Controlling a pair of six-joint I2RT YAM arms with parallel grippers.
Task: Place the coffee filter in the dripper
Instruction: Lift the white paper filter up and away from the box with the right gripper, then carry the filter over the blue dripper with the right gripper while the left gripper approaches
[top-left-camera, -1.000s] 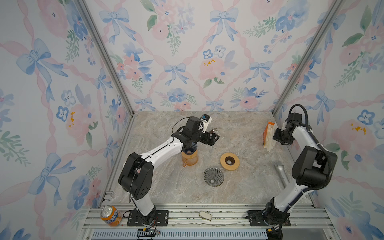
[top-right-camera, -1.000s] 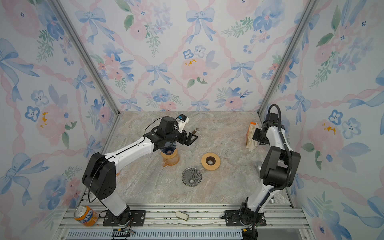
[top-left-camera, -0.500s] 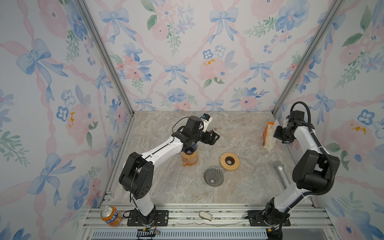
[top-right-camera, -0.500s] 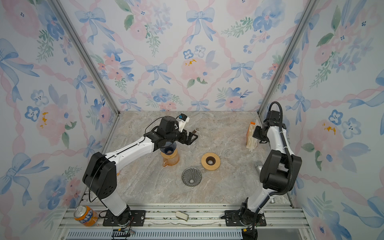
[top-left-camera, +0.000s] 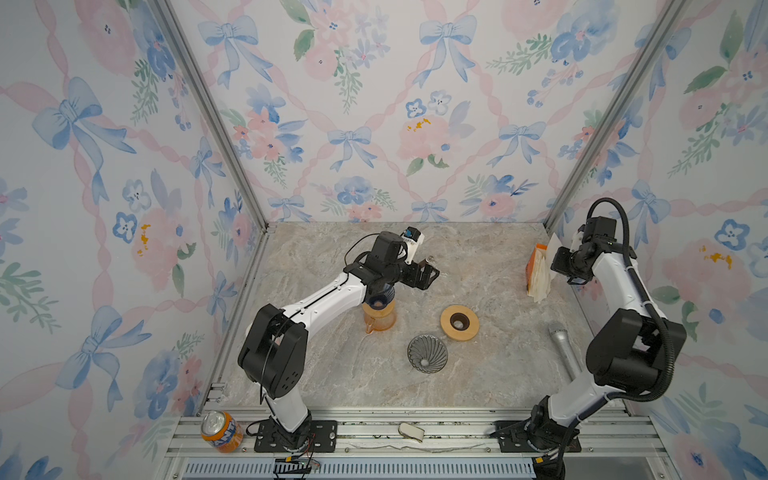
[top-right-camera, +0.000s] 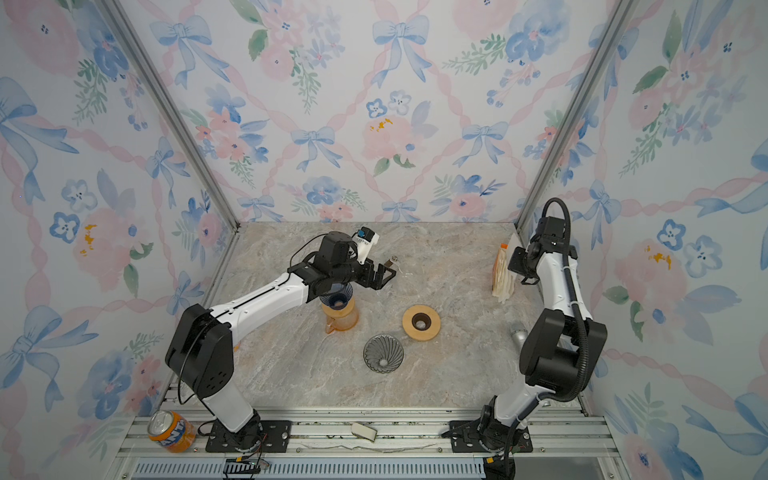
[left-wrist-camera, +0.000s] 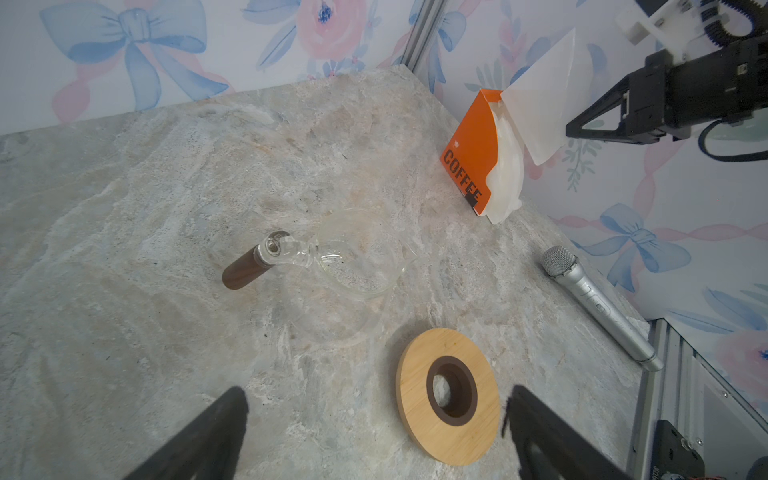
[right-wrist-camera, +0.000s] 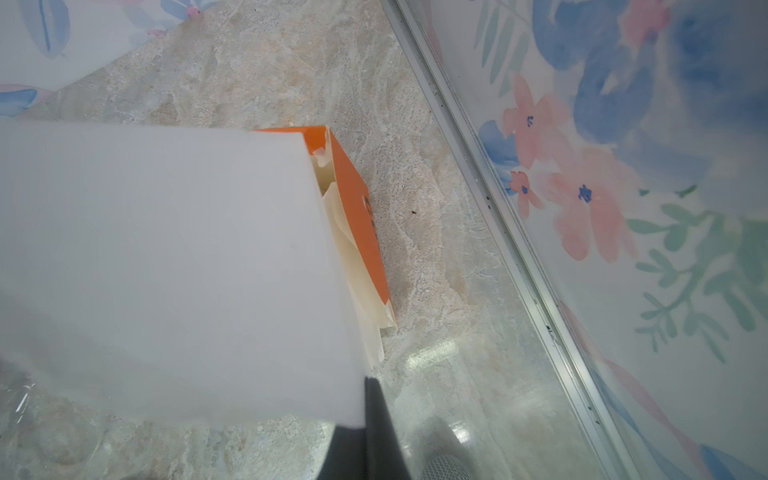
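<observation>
Beside the orange box (left-wrist-camera: 469, 153), right gripper (left-wrist-camera: 577, 128) jaws pinched a coffee filter (left-wrist-camera: 540, 104), seemingly single, for carrying; left gripper (top-left-camera: 429, 273) jaws gaped empty.

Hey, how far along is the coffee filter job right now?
Done: one coffee filter is raised above the stack in the orange filter box. In hand: the right gripper is shut on that filter, up near the box. Left to do: carry it across and seat it in the ribbed dripper, which sits empty beside the wooden ring. The left gripper is open, holding nothing.
</observation>
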